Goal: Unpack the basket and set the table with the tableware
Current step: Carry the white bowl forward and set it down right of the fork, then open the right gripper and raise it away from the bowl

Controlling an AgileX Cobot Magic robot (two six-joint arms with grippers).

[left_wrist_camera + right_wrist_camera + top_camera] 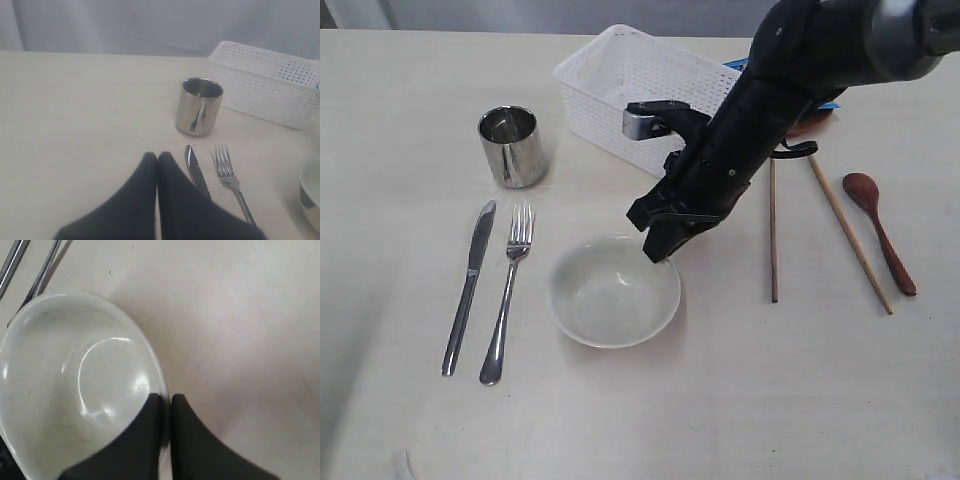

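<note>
the right claw [165, 407] is clenched on the rim of the bowl [612, 298], with one finger inside the wall and the other outside. in the exterior view the grip is at the bowl's 2 o'clock edge, and the dark arm slants up from there toward 1 o'clock. the bowl is white, upright and empty, near the middle of the table [770, 410].

from the bowl, the fork [507, 295] lies at 9 o'clock with its tines pointing to 12. the knife [468, 288] lies just beside it, farther out and parallel. the shiny cup [512, 148] stands upright at 10 o'clock, past the tips of both. the white basket [592, 118] sits at 12 o'clock, well apart from the bowl. at 3 o'clock lie the two chopsticks [773, 235], spread apart, and beyond them the reddish spoon [882, 238]. a brown plate [812, 124] shows at 1 o'clock, mostly hidden by the arm.

the left claw [157, 161] is pressed closed on nothing, hanging above the table near the knife's handle.
</note>
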